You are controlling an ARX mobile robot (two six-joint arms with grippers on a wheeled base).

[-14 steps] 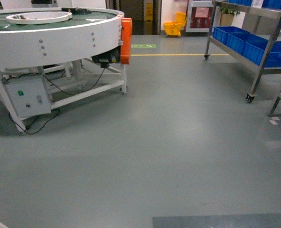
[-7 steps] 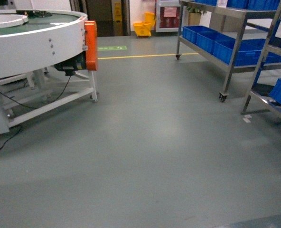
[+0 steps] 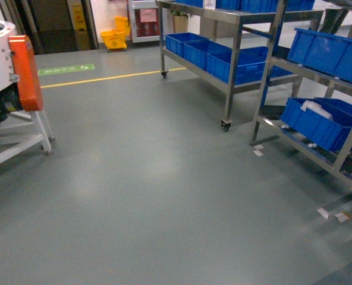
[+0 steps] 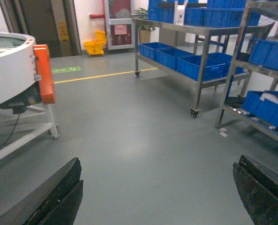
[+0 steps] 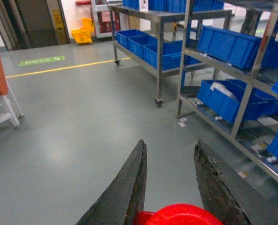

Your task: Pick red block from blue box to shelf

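Observation:
In the right wrist view the red block [image 5: 183, 215] sits low between the two dark fingers of my right gripper [image 5: 170, 141], which is shut on it; only its glossy round top shows. My left gripper [image 4: 158, 161] is open, its fingers wide apart with bare grey floor between them. The steel shelf [image 3: 272, 65] stands to the right, its tiers holding dark blue crates, and shows again in the right wrist view as the shelf [image 5: 185, 61] ahead on the right. The blue box is out of view. Neither gripper shows in the head view.
Dark blue crates [image 3: 320, 123] fill the shelf tiers. A second wheeled steel rack [image 3: 231, 83] stands further back. A round white conveyor with an orange guard [image 3: 25, 72] is at the left edge. A yellow mop bucket [image 3: 115, 39] and a yellow floor line [image 3: 107, 77] lie beyond.
The head view has swung to the right: the white conveyor slid from the centre-left to the left edge, and the shelves came closer and fill the right side.

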